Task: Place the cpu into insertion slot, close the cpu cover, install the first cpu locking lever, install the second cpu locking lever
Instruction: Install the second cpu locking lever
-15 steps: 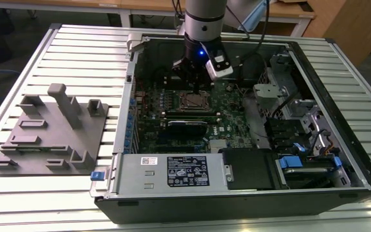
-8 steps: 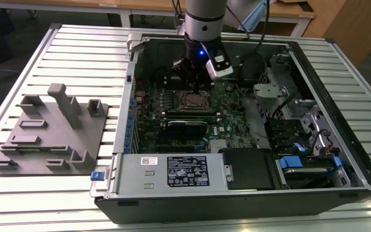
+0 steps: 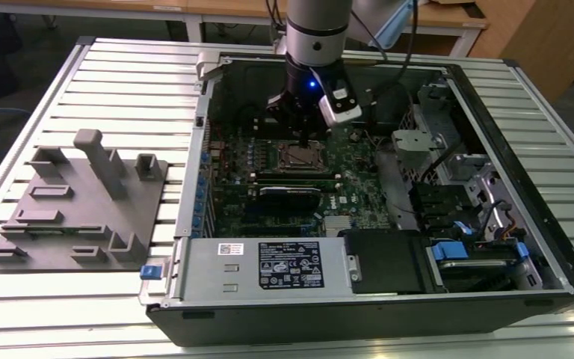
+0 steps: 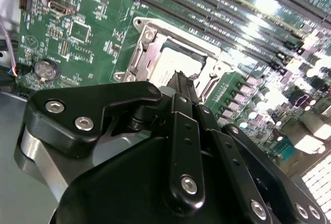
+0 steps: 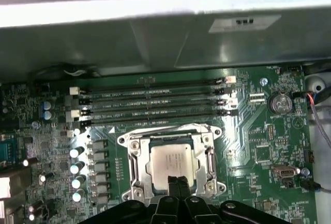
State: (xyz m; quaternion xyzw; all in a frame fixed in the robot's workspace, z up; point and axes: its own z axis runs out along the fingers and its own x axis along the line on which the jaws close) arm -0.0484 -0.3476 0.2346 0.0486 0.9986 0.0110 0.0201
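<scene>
1. First wrist view: the gripper point(image 5: 177, 181) has its two fingers pressed together, clenched with nothing seen between them, tips over the near edge of the chip point(image 5: 172, 162).
2. The chip lies flat in the socket point(image 5: 135, 157), pale metal top up. The cover frame point(image 5: 209, 158) lies down around the chip; the levers are hard to make out.
3. In the second wrist view the gripper point(image 4: 181, 81) body hides much of the socket point(image 4: 140, 53); the chip point(image 4: 170, 69) shows as a pale patch.
4. Exterior view: the gripper point(image 3: 299, 138) hangs just above the socket point(image 3: 298, 157) inside the open computer case point(image 3: 387, 299); fingertips too small to judge.
5. The case lies on a ribbed metal table point(image 3: 117, 67). A grey fixture plate point(image 3: 68, 209) sits towards the exterior view's left.
6. Wooden benches point(image 3: 447, 22) stand behind.
</scene>
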